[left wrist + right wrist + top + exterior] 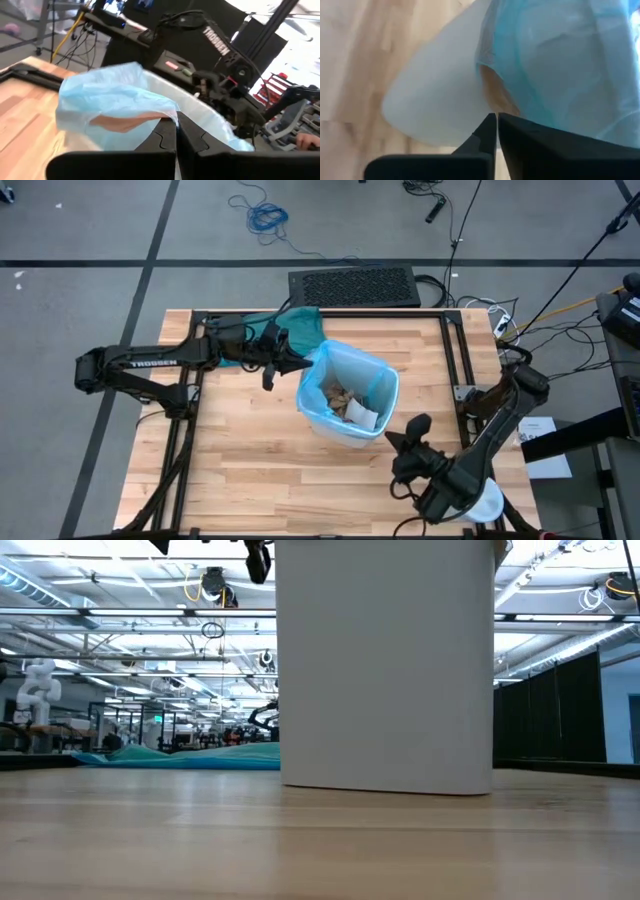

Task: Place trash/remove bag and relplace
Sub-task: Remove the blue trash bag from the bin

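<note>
Counting from the bin outward: one white bin [345,420] mid-table, one light-blue bag [350,360] lining it, rim folded over the top edge. Trash [343,398] sits inside the bag: brown paper wads, exact count unreadable, maybe four or five, plus one white scrap [364,417] on the side of the bin nearest the right arm

One teal-green bag [297,330] lies flat on the table just behind the bin, next to the left arm; low view shows it as a thin teal strip beside the bin's base

Two arms. Left gripper [305,364] at the bin's rim on the left-arm side, fingers pressed together; left wrist view shows the tips right at the bag's folded edge, can't tell if any film is pinched between them. Right gripper [396,439] just off the bin's near corner, fingers together with nothing seen between them, tips close to the bin wall and bag edge in the right wrist view

Surface: light wooden table [250,470] with a black frame running along its far edge and both sides

Room: grey floor, one black perforated mat [353,287] beyond the table behind the bin, one blue cable coil [266,218] farther out, black cables trailing toward the right arm's side. Low view looks past the bin into a large lab hall with ceiling trusses and strip lights
</note>
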Controlling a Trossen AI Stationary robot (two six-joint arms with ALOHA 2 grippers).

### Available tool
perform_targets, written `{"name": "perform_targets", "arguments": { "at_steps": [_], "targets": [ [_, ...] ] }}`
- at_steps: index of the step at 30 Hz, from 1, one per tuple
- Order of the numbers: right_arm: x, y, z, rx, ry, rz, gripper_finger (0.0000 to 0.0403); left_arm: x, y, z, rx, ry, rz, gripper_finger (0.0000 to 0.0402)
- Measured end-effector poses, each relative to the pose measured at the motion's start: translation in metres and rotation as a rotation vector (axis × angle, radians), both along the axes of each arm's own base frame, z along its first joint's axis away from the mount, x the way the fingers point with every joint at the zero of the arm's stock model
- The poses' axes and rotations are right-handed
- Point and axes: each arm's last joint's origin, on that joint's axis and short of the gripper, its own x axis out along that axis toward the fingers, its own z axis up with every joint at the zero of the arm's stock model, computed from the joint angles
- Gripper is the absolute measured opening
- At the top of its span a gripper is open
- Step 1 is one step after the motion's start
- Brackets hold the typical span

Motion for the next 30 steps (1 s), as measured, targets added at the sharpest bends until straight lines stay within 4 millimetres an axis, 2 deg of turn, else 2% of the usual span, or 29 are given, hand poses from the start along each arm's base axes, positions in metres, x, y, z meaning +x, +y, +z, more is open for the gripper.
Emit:
{"name": "perform_targets", "arguments": {
  "at_steps": [3, 13, 17, 21, 23, 27, 30],
  "targets": [
    [0.003, -0.001, -0.002, -0.052, -0.016, 0.004, 0.0042, 0.0, 0.0, -0.002, -0.003, 0.019, 0.005, 0.0],
    [0.006, -0.003, -0.002, -0.047, -0.011, -0.008, 0.016, 0.0, 0.0, -0.002, -0.002, 0.019, 0.005, 0.0],
    [0.013, -0.008, -0.003, -0.027, -0.024, -0.04, 0.018, 0.0, 0.0, -0.002, -0.002, 0.019, 0.004, 0.0],
    [0.021, -0.014, -0.003, -0.017, -0.036, -0.069, 0.0155, 0.0, 0.0, -0.002, -0.002, 0.019, 0.005, 0.0],
    [0.024, -0.017, -0.002, -0.033, -0.035, -0.07, 0.0122, 0.0, 0.0, -0.002, -0.002, 0.019, 0.004, 0.0],
    [0.029, -0.02, -0.002, -0.036, -0.04, -0.079, 0.0027, 0.0, 0.0, -0.002, -0.002, 0.016, 0.005, 0.0],
    [0.03, -0.02, -0.002, -0.033, -0.043, -0.08, 0.001, 0.0, 0.0, -0.002, -0.002, 0.016, 0.004, 0.0]
  ]
}}
